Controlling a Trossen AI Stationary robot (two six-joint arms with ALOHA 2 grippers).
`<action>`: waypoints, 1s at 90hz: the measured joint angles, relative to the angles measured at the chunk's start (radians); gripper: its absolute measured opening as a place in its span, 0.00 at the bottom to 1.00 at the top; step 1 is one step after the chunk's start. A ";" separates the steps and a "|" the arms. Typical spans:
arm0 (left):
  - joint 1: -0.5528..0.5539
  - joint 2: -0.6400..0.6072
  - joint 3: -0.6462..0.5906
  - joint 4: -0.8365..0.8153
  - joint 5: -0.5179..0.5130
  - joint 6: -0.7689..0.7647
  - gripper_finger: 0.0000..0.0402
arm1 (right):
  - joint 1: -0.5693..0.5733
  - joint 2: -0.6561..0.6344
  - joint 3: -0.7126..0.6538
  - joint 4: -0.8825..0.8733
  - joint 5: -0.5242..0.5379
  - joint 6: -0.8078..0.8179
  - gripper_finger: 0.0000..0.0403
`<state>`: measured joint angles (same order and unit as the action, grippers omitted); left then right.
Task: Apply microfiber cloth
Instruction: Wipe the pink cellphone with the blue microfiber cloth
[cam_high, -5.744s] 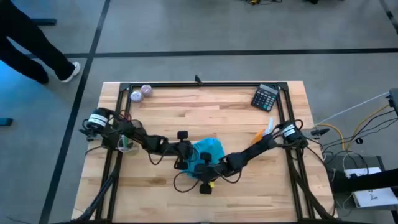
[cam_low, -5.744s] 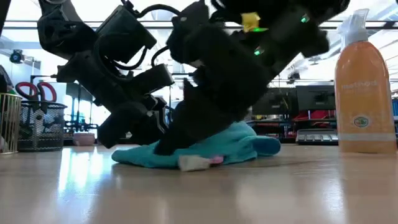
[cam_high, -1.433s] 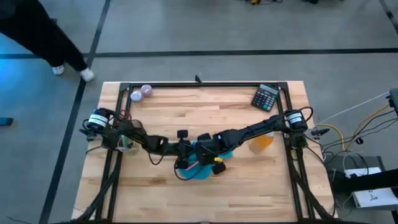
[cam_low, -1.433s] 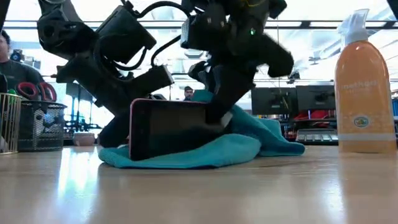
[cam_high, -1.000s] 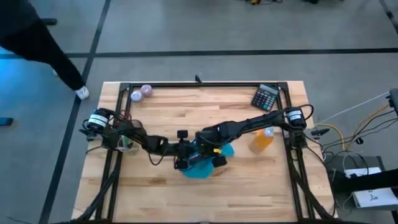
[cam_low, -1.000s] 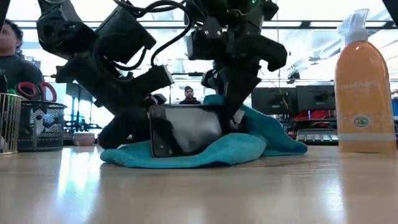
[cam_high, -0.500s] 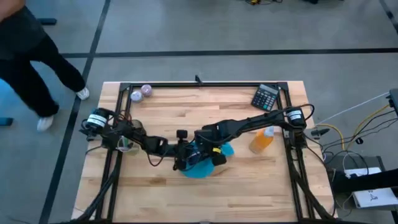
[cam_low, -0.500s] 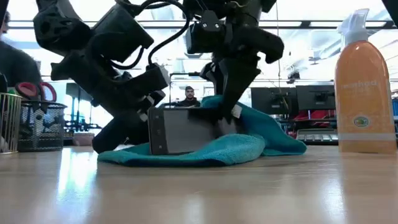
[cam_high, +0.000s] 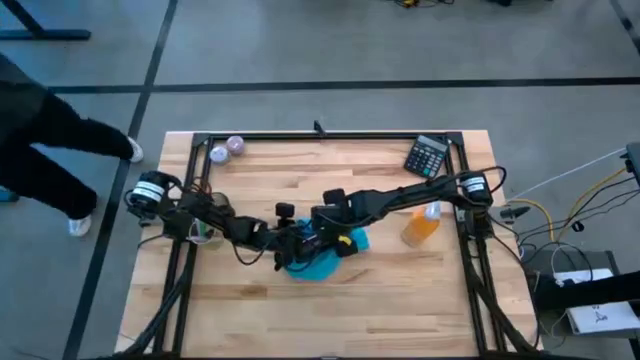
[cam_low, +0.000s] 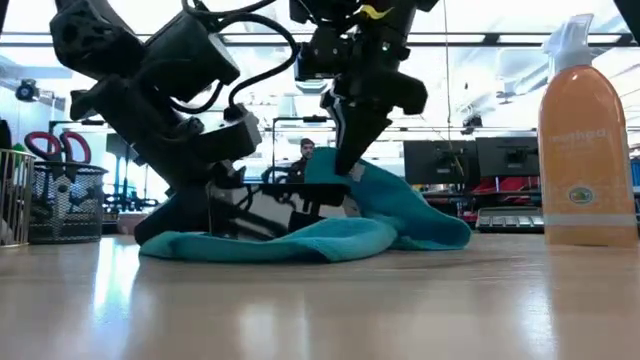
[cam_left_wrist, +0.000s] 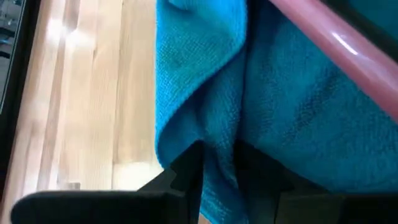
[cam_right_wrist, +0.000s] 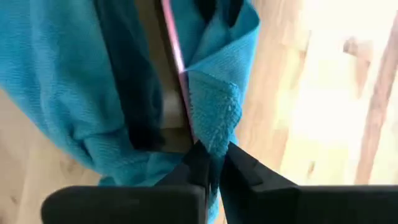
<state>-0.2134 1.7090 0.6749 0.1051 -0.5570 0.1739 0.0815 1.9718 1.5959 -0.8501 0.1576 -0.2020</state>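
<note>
Centrally on the wooden table (cam_high: 300, 320), slightly toward its near edge, the microfiber cloth (cam_low: 330, 238) lies bunched in a teal heap with both arms meeting over it. Lying in its folds is the black phone (cam_low: 262, 212), tilted up on one long edge, its pink-rimmed side showing in the wrist views; cloth is draped under it and rises behind it.

From the right side of the table the right gripper (cam_low: 345, 165) comes down onto the raised fold at the phone's upper edge; its wrist view shows the two fingers drawn narrow with a tuft of teal fabric pinched between the tips. From the left, the left gripper (cam_left_wrist: 217, 158) reaches low into the heap, its fingers likewise closed on a hanging fold of the cloth beside the phone's pink edge. The arms' dark bodies hide most of the heap from above, so only a teal crescent shows beneath them in the high view.

Around this, an orange spray bottle (cam_high: 421, 225) with a white nozzle stands to the right, well apart from the cloth. A black calculator (cam_high: 427, 157) lies at the far right corner, and two small pale balls (cam_high: 227, 149) sit at the far left corner. A wire basket (cam_low: 15, 197) stands at the left edge of the low view. Off the table, a person's dark-clad legs (cam_high: 45, 150) cross the floor to the left.
</note>
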 joint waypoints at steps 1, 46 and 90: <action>0.000 0.000 0.000 -0.003 -0.003 0.000 0.19 | 0.002 0.001 0.000 0.001 0.000 0.000 0.00; -0.002 -0.010 0.001 -0.021 -0.028 -0.001 0.19 | 0.051 0.044 -0.130 0.434 -0.117 0.082 0.00; -0.002 -0.047 0.002 -0.018 -0.005 -0.054 0.27 | 0.054 0.040 -0.387 0.788 -0.042 0.171 0.00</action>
<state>-0.2157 1.6616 0.6765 0.0872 -0.5621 0.1195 0.1353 2.0117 1.2093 -0.0618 0.1159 -0.0310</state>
